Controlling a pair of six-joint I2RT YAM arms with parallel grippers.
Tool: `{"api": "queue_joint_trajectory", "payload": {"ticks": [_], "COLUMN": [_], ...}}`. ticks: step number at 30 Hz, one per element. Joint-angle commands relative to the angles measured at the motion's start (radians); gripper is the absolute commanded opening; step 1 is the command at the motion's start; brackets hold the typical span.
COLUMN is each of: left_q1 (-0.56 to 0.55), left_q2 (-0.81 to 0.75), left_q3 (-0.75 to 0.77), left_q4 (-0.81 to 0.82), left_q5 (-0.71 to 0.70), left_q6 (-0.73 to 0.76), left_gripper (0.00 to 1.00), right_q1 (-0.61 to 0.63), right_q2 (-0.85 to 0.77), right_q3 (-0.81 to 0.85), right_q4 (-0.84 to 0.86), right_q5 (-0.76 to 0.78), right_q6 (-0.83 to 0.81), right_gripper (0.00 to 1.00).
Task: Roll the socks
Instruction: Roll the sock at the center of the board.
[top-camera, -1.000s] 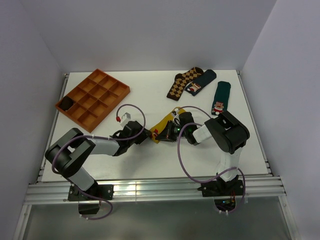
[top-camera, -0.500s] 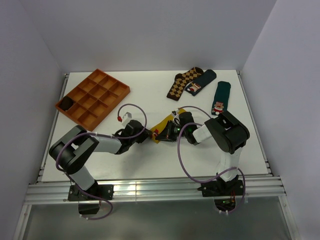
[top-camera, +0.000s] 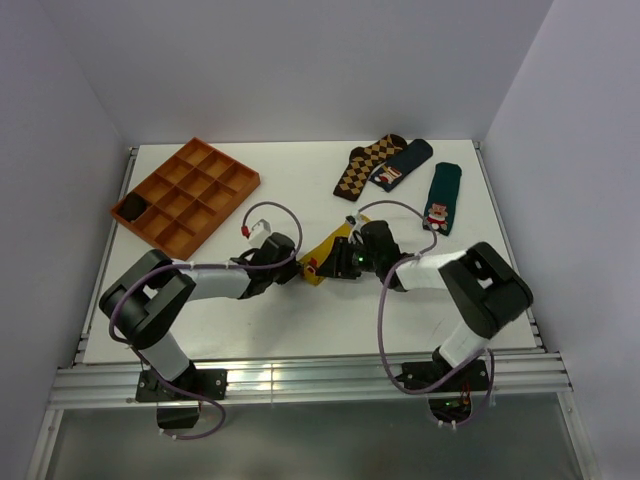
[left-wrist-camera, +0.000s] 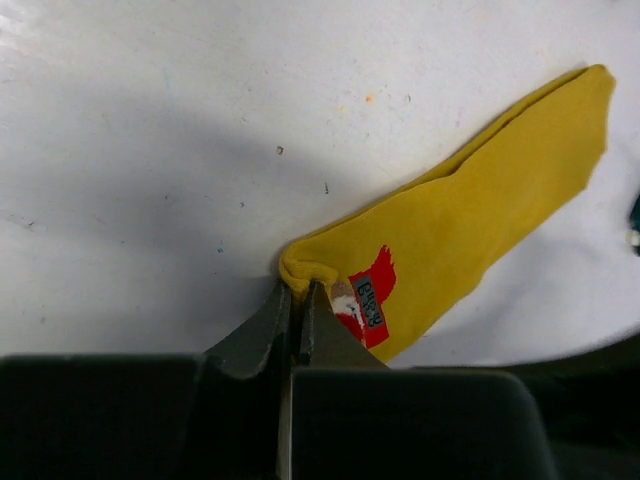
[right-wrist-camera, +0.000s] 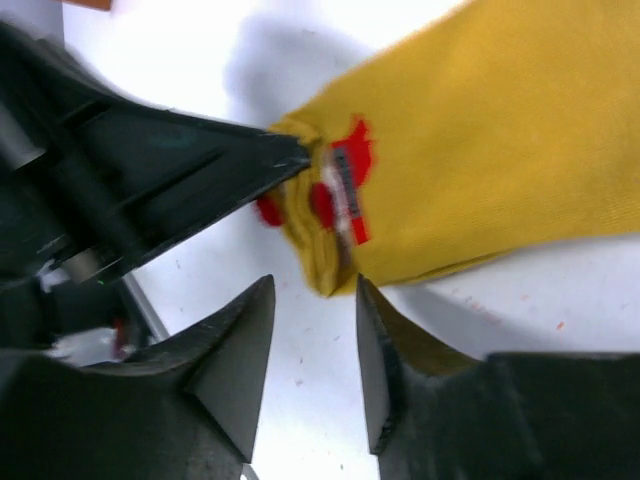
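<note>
The mustard-yellow sock (top-camera: 328, 253) lies flat in the middle of the white table (top-camera: 300, 320), its toe with the red-and-white figure (left-wrist-camera: 366, 300) pointing left. My left gripper (left-wrist-camera: 297, 288) is shut on a small fold of the toe edge, also seen from above (top-camera: 298, 268). My right gripper (right-wrist-camera: 315, 285) is open and empty, its fingertips just short of the toe corner of the sock (right-wrist-camera: 480, 170); from above it sits over the sock's middle (top-camera: 345, 262).
An orange compartment tray (top-camera: 188, 193) stands at the back left, a dark item in one corner cell. A brown-and-tan argyle sock (top-camera: 365, 165), a dark sock (top-camera: 402, 163) and a dark green Santa sock (top-camera: 441, 196) lie at the back right.
My left gripper has shut on the sock's toe. The right arm's elbow has swung right and lower; its gripper stays at the sock.
</note>
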Motion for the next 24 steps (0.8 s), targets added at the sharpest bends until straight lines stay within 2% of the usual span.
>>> {"api": "queue_joint_trajectory", "payload": {"ticks": [1,7,11,14,18,22,24], "left_q1": [-0.022,-0.057,-0.062,-0.062,-0.064,-0.062,-0.062], "left_q2": [-0.004,0.006,0.016,0.027,0.053,0.085,0.098], "left_q3": [0.049,0.146,0.198,0.224,0.264,0.312,0.335], "left_q4": [-0.266,-0.401,-0.46,-0.492,-0.536,-0.584,-0.604], "left_q5": [-0.105,-0.152,-0.154,-0.148,-0.122,-0.099,-0.089], "left_q6": [0.078,0.135,0.161,0.171,0.19,0.211,0.225], "left_gripper": [0.0,0.0,0.0,0.0,0.0,0.0,0.0], "right_q1": [0.053,0.134,0.185,0.223,0.28,0.352,0.381], "right_q2": [-0.133,-0.228,-0.193,-0.167,-0.165,-0.205,-0.244], "right_q3": [-0.018,-0.036,-0.041,-0.055,-0.107,-0.197,-0.231], "right_q4": [-0.089,-0.075,-0.017,0.049,0.156,0.264,0.294], "right_q5": [0.151,0.333,0.364,0.375,0.421,0.528,0.637], "right_q6": [-0.18,-0.312,-0.33,-0.338,-0.37,-0.43,-0.445], "right_gripper": [0.47,0.45,0.37,0.36,0.42,0.48,0.52]}}
